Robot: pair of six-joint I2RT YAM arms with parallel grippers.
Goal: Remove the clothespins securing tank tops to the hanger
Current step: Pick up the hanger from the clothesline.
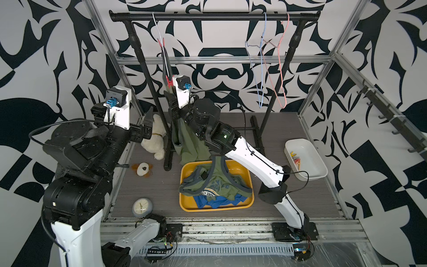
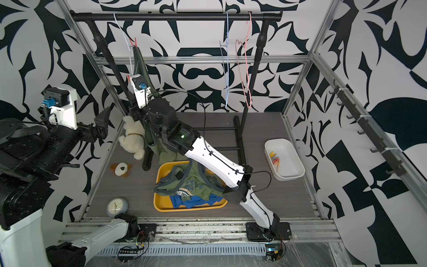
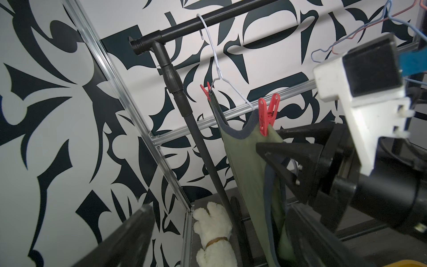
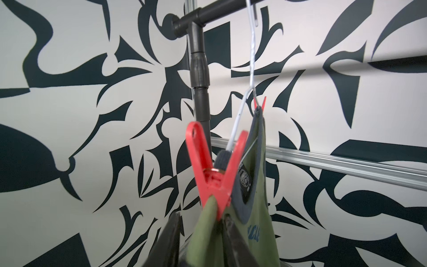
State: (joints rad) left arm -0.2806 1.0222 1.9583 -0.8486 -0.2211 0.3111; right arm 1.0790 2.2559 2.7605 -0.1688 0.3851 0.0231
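An olive tank top (image 1: 184,143) hangs from a white wire hanger (image 3: 215,57) on the rack, pinned by two red clothespins (image 3: 266,115) (image 3: 206,90). My right gripper (image 4: 201,240) is raised under the nearer clothespin (image 4: 215,175). Its jaws stand narrowly apart on either side of the green fabric fold, with a gap on one side. My left gripper (image 3: 219,242) hangs wide open and empty to the left of the rack (image 1: 146,129). An olive tank top (image 1: 217,182) and a blue one (image 1: 219,202) lie in the yellow tray (image 1: 184,208).
A white bin (image 1: 321,171) at the right holds several loose clothespins (image 1: 295,158). Empty blue (image 1: 262,69) and pink (image 1: 280,69) hangers hang on the black rail (image 1: 215,16). A plush bear (image 1: 153,136), a small toy (image 1: 143,170) and a clock (image 1: 142,207) lie at the left.
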